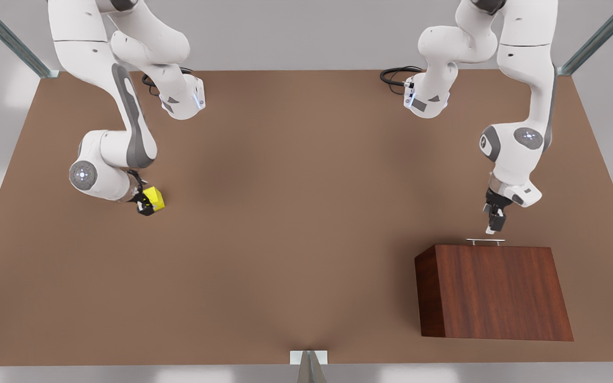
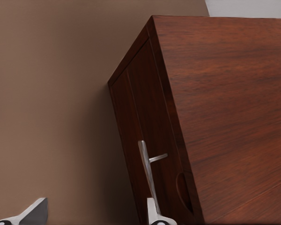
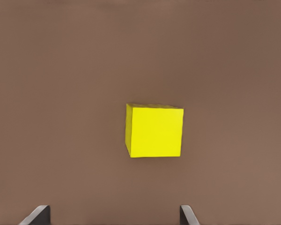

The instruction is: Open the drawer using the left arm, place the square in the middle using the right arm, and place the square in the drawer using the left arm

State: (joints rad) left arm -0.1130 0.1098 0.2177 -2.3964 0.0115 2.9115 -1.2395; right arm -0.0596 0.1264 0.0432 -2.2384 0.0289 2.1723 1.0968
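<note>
The dark wood cabinet [image 1: 493,290] stands at the front view's right, its drawer [image 2: 140,108] shut flush. The thin silver handle [image 1: 486,241] faces the arms. My left gripper [image 1: 494,226] hangs just above and behind that handle [image 2: 146,168], open, with one fingertip [image 2: 152,213] beside the bar and nothing held. The square [image 1: 154,198], a yellow cube, rests on the table at the front view's left. My right gripper [image 1: 144,205] hovers over the square [image 3: 154,130], open, its fingers [image 3: 37,215] set wider than the cube and apart from it.
The brown tabletop [image 1: 296,213] stretches wide between the two arms. Metal frame posts [image 1: 594,42] rise at the far corners, and a small bracket [image 1: 308,357] sits at the near edge. Black cables [image 1: 394,77] loop by the arm bases.
</note>
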